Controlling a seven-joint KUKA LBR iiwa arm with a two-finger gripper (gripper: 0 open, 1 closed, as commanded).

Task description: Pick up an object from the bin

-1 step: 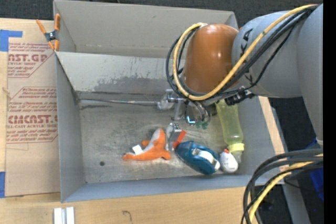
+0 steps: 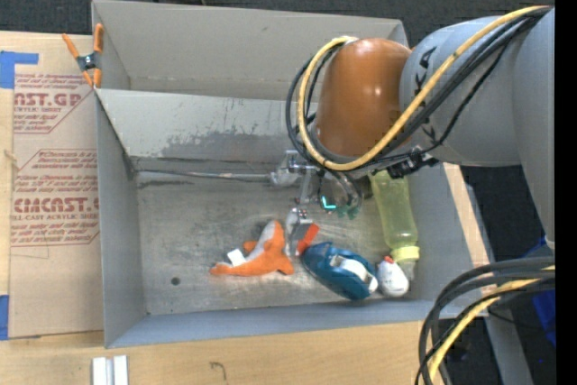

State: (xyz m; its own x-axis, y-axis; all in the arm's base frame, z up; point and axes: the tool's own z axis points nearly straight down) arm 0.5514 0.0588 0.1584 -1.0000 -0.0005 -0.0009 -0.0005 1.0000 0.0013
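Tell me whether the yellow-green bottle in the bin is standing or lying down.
Lying down. The yellow-green bottle rests lengthwise on the floor of the bin by the right wall, its far end under the arm.

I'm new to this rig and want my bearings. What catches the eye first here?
The arm's orange cover looms over the grey bin, its end effector down near the floor. Beside it lie an orange-and-white toy and a blue object, with a yellow-green bottle at their right.
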